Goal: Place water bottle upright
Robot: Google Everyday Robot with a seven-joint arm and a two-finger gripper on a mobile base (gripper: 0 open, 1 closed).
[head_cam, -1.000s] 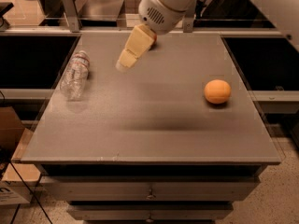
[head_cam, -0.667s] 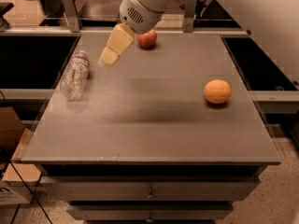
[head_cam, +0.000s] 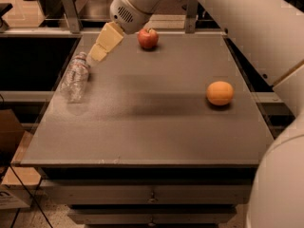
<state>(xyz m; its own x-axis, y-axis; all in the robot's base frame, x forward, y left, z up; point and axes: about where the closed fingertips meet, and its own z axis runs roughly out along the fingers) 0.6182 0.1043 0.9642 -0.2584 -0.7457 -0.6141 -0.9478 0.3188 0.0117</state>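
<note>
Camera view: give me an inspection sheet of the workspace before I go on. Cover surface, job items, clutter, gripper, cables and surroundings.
surface: grey table, flat, no spills seen.
job's things: water bottle lies on its side by the left edge, not upright.
clutter: red apple at the far edge; orange at the right. Both are apart from the bottle.
gripper: the gripper hangs at the far left, close to the bottle's far end and holding nothing. Whether it touches the bottle cannot be told.
cables: nothing seen on the surface.
surroundings: drawers under the tabletop; cardboard box on the floor at the left; white arm crossing from the right.
</note>
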